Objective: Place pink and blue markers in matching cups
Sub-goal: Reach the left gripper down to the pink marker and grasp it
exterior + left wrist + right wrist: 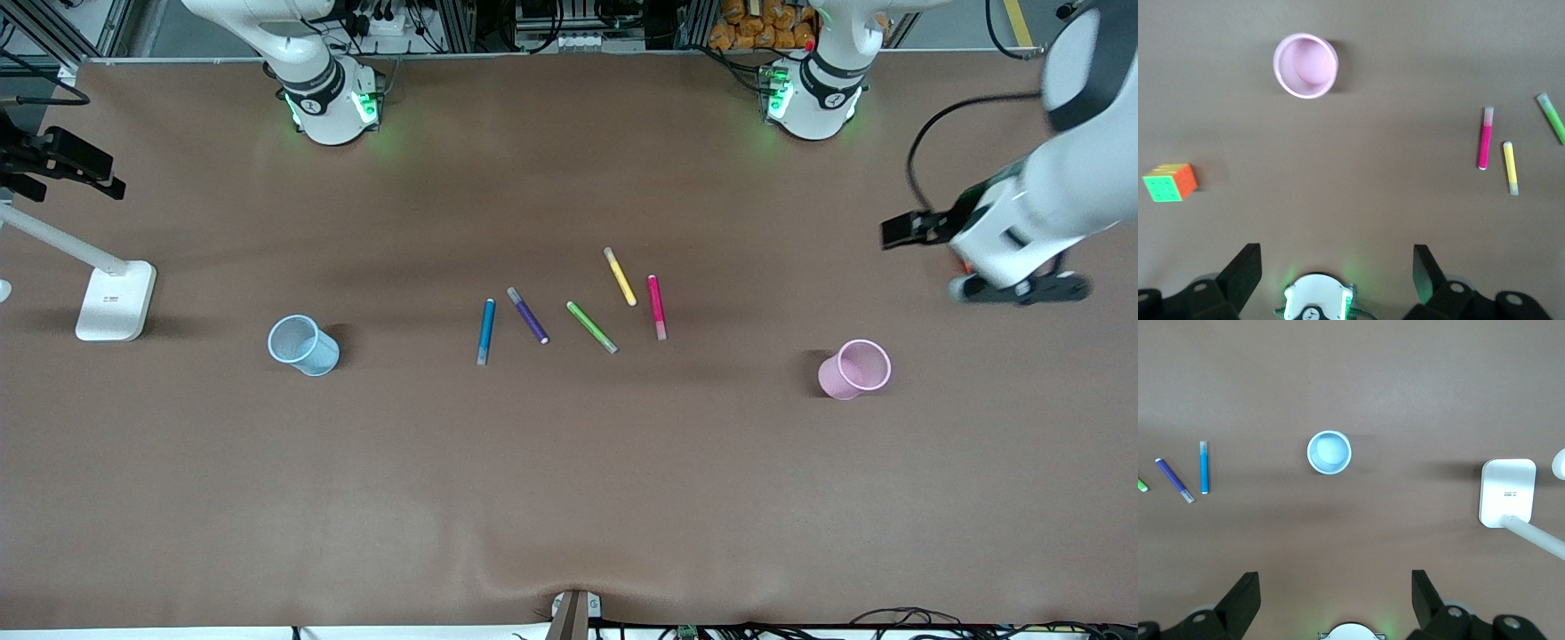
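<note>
The blue marker (485, 331) and the pink marker (657, 307) lie flat in a row of markers at the table's middle. The light blue cup (303, 345) stands upright toward the right arm's end, the pale pink cup (854, 369) upright toward the left arm's end. My left gripper (1018, 289) hangs open and empty in the air past the pink cup; its view shows the gripper (1336, 270), pink cup (1305, 65) and pink marker (1485, 138). My right gripper (1335, 593) is open and empty, high over the blue cup (1329, 452) and blue marker (1204, 467); it is at the left edge of the front view.
A purple marker (528, 315), a green marker (592, 326) and a yellow marker (620, 276) lie between the blue and pink ones. A colour cube (1170, 182) sits near the left gripper. A white lamp base (114, 300) stands at the right arm's end.
</note>
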